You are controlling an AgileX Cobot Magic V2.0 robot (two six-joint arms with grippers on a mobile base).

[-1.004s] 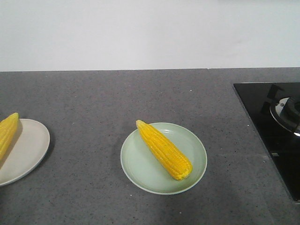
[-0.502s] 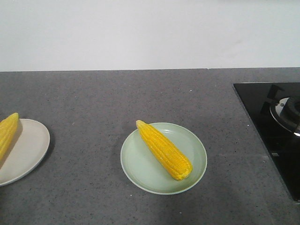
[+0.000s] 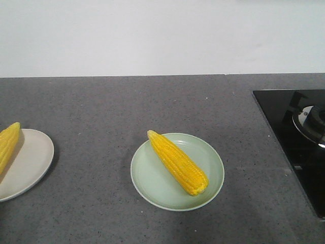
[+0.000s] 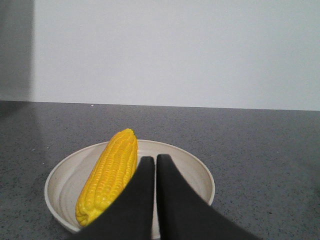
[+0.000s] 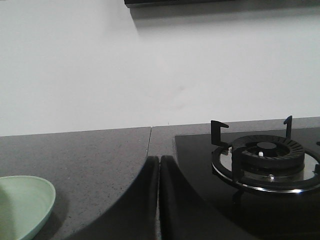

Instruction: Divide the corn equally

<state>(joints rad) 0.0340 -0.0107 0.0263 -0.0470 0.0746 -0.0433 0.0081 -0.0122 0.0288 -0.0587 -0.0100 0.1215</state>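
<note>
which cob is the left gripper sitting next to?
The corn on the beige plate, lying just beside the shut left gripper in the left wrist view: corn cob. The other cob lies on the green plate mid-counter.

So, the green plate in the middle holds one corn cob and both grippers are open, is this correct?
Not quite. The green plate does hold one corn cob, but both grippers are shut. The left wrist view shows the left gripper with its fingers pressed together, and the right wrist view shows the same for the right gripper.
</note>
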